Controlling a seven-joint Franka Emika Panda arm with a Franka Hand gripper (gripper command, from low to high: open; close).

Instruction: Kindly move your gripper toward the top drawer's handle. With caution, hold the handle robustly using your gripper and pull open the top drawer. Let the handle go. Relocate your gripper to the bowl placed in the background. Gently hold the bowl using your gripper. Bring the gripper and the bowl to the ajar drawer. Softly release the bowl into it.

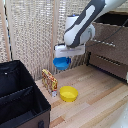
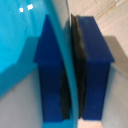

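Here, one moment of a robot arm carrying a bowl:
Scene: a wooden floor-like surface, slatted pale wall behind, a dark bin (image 1: 20, 95) at the exterior view's left.
Arm: a bulky white and grey arm reaches down from the upper right of the exterior view.
Tool: the gripper (image 1: 64, 56) is pinching the rim of the bowl (image 1: 62, 63); in the wrist view the blue wall (image 2: 67, 65) is sandwiched between the dark fingers (image 2: 92, 65).
Bowl: bright blue, lifted clear of the surface, hanging under the gripper.
Nearby: a yellow bowl (image 1: 68, 93) rests below; a patterned box (image 1: 49, 80) stands just beside it.
Dresser: grey-brown, at the exterior view's right; the top drawer (image 1: 107, 36) with its handle (image 1: 104, 43) looks pulled out a little, though blur makes this uncertain.
Step in hand: probably carrying the bowl to the drawer.
Doing it well: keep the pinch firm, the bowl level, travel slowly, clear the drawer front before lowering.
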